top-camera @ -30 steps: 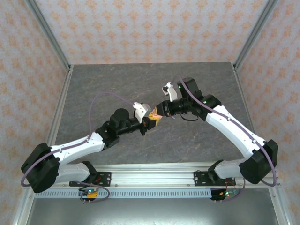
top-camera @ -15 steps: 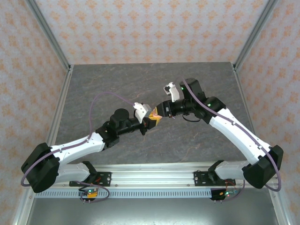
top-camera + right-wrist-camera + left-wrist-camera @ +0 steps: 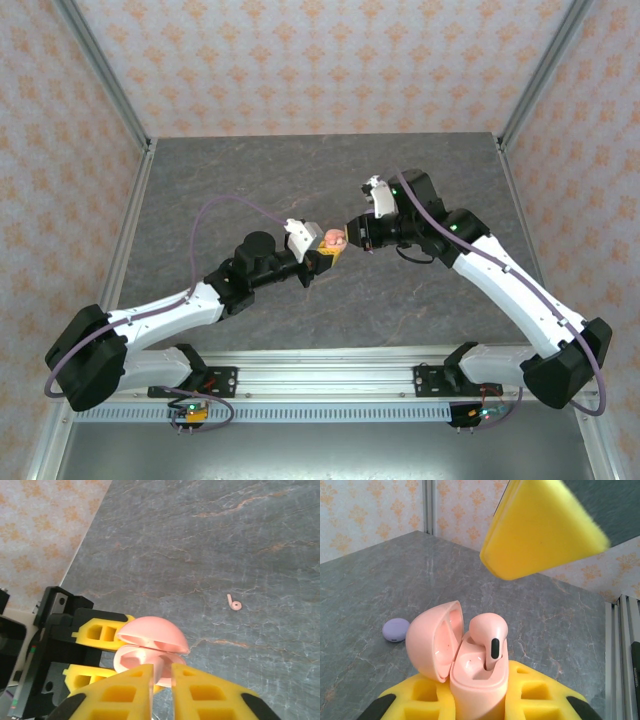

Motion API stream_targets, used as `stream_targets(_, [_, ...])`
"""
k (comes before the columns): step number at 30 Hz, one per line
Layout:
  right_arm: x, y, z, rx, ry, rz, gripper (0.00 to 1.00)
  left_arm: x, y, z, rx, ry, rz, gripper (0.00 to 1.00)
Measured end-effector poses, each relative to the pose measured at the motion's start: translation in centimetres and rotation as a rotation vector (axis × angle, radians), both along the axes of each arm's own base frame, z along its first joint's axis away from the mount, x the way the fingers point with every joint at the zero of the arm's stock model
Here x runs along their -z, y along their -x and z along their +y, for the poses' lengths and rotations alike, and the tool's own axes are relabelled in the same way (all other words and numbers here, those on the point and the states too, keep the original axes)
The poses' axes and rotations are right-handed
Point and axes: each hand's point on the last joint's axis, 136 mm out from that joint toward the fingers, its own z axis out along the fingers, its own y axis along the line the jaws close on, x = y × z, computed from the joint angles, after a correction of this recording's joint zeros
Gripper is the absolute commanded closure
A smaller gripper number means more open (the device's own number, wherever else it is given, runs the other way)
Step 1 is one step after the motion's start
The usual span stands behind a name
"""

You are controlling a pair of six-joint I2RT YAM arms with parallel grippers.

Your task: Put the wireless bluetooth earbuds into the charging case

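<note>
1. One salmon-pink earbud sits in the open pink charging case that your left gripper pinches.
2. Your right gripper, just off the case, is barely parted and empty; a second pink earbud lies beyond its fingertips.

Two arms are counted, one left arm and one right arm. Two grippers are counted with them, the left gripper and the right gripper. Two round charging cases are seen: one pink case and one lilac case. Two salmon-pink earbuds are counted: one seated earbud and one loose earbud.
</note>
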Motion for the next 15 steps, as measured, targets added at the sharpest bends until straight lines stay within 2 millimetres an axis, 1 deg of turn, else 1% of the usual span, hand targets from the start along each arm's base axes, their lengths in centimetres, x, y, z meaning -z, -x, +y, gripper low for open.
stream_targets(4, [0.5,-0.1,-0.1,0.008,0.014,0.013,0.87,-0.2,0.0,0.0,0.0,0.004,0.0,0.96])
stream_targets(8, [1.0,-0.1,0.2,-0.004,0.016,0.036,0.87,-0.4,-0.1,-0.1,0.0,0.008,-0.004,0.96])
stream_targets(15, [1.0,0.4,0.7,-0.037,-0.005,0.059,0.85,-0.6,-0.1,-0.1,-0.003,0.019,0.007,0.97])
